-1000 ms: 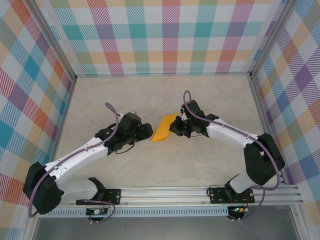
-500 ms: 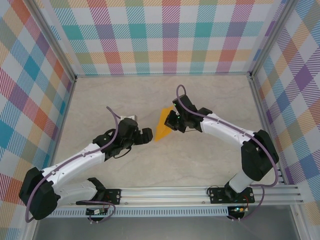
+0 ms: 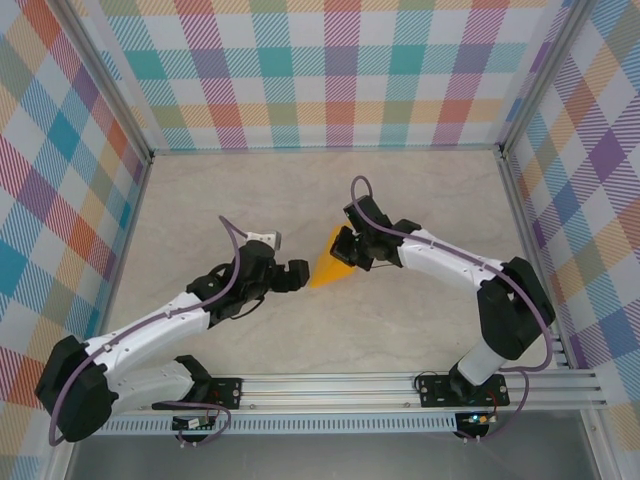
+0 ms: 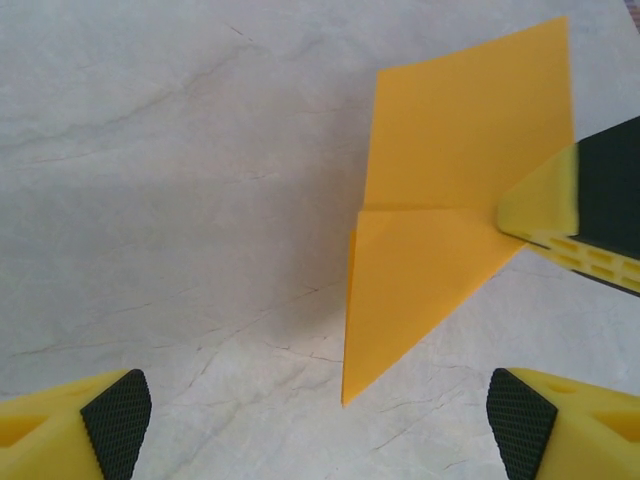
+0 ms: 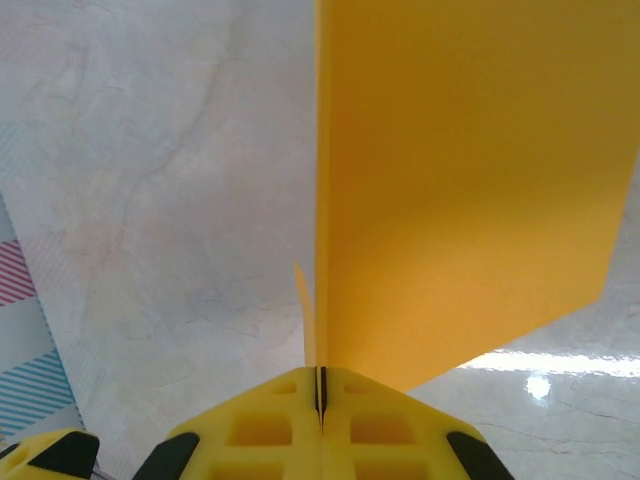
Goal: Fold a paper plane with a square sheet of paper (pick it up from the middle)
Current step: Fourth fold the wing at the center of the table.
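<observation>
1. Two fingers of the right gripper [image 5: 321,385] are pressed flat together on the orange paper [image 5: 470,180]. In the right wrist view the sheet stands on edge out of the seam between them at the bottom centre and fans up toward the upper right of the frame.
2. From above, the orange paper [image 3: 328,268] is a folded, pointed wedge at the middle of the frame. The right gripper [image 3: 346,250] is clamped on its right-hand side, and the left gripper [image 3: 297,275] sits just beside its left edge.
3. In the left wrist view the orange paper [image 4: 450,230] runs from the upper right to the centre, with a crease across it and its sharp tip pointing down. One of the right gripper's fingers [image 4: 560,200] pinches its right edge.
4. The left gripper [image 4: 318,420] has its jaws wide apart and holds nothing. Its pads [image 4: 115,410] sit in the lower left and lower right corners, and the paper's tip lies between them, clear of both.
5. A soft shadow falls on the table [image 4: 150,200] left of the paper. Whether the tip touches the surface, I cannot tell.
6. Both arms reach in from the bottom of the top view with bent elbows and meet at the centre of the table [image 3: 250,200].
</observation>
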`<state>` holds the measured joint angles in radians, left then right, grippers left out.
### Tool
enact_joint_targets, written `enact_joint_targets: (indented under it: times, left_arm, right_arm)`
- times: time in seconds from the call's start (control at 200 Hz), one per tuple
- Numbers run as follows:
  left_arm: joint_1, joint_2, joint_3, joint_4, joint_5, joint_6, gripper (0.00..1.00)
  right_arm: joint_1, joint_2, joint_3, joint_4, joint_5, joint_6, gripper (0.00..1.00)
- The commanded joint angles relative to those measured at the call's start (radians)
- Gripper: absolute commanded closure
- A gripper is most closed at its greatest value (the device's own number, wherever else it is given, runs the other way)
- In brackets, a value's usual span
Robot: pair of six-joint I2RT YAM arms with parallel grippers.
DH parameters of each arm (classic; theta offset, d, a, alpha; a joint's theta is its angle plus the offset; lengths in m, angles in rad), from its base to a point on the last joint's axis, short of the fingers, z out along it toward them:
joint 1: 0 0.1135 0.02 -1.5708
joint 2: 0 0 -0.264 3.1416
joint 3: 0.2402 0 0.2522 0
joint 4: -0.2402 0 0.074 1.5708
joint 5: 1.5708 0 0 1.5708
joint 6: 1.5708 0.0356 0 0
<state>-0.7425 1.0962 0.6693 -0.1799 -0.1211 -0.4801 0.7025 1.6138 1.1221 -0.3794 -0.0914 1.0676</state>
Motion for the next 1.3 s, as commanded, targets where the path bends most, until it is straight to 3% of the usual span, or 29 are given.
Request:
enact_joint_targets:
  times: [0.0, 0.28, 0.495, 0.795, 0.96, 1.3]
  left_arm:
    - [-0.034, 0.055, -0.029, 0.118, 0.000, 0.120, 0.12]
    - [-0.117, 0.161, -0.152, 0.415, -0.037, 0.331, 0.19]
    - [-0.130, 0.249, -0.176, 0.529, -0.008, 0.446, 0.33]
    - [-0.138, 0.367, -0.198, 0.685, 0.067, 0.470, 0.45]
    - [-0.139, 0.420, -0.196, 0.707, 0.018, 0.447, 0.57]
    - [-0.138, 0.460, -0.220, 0.796, -0.008, 0.419, 0.73]
  right_arm:
    - [0.007, 0.057, -0.030, 0.049, -0.056, 0.102, 0.98]
    - [0.006, 0.100, -0.021, 0.015, -0.063, 0.203, 0.97]
    - [0.006, 0.107, -0.007, -0.019, -0.074, 0.241, 0.96]
    - [0.005, 0.137, 0.040, -0.049, -0.112, 0.270, 0.96]
    - [0.005, 0.148, 0.058, -0.065, -0.126, 0.270, 0.96]
    - [-0.005, 0.149, 0.053, -0.071, -0.151, 0.270, 0.93]
